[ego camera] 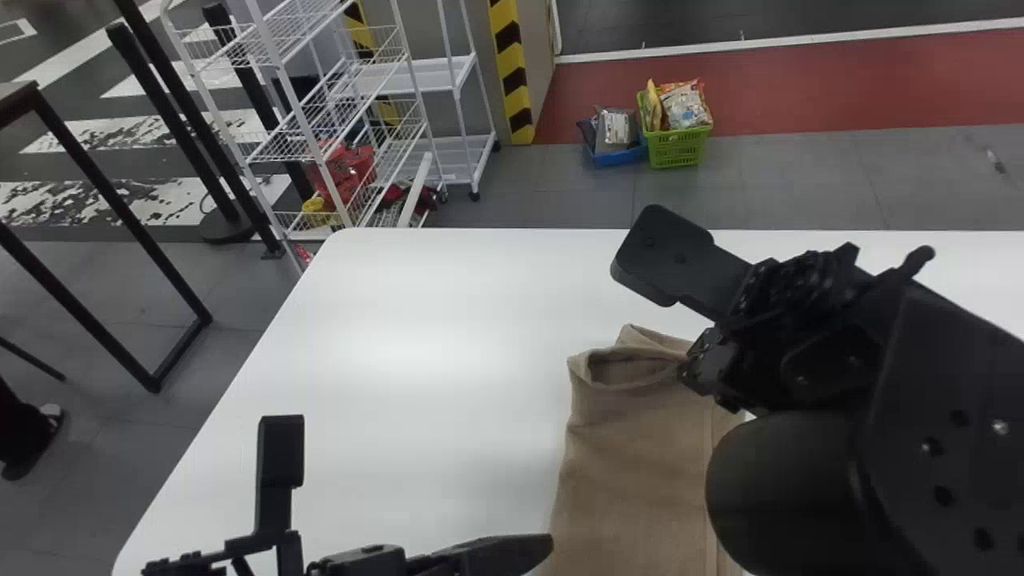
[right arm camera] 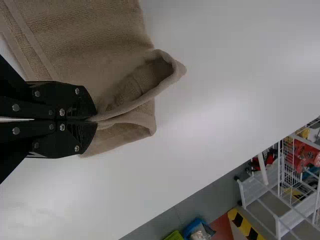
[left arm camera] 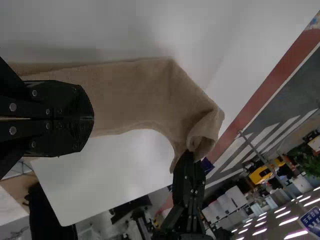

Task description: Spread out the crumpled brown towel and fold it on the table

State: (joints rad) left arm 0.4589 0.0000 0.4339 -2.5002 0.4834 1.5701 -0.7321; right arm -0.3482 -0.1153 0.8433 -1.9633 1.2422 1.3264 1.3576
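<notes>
In the head view, the brown towel (ego camera: 632, 464) lies on the right part of the white surface (ego camera: 400, 360), a long, fairly smooth strip running down to the bottom edge. Its far end is puckered, with a dark hollow like a slack pocket mouth, and the right claw (ego camera: 693, 373) is at that bunched part. The left claw (ego camera: 538, 549) is by the towel's left edge, low in the picture.

In the left wrist view, the left claw's fingers are closed together over the towel; whether any cloth is caught between them I cannot tell. Beyond, the cloth bends and ends in a rolled, drooping curl at the right claw.

In the right wrist view, the right claw is closed tight on a pinch of layered towel edge. Soft folds fan from the tips (rather like a loose cuff), and the weave looks coarse, with a straight hem line along one side.
</notes>
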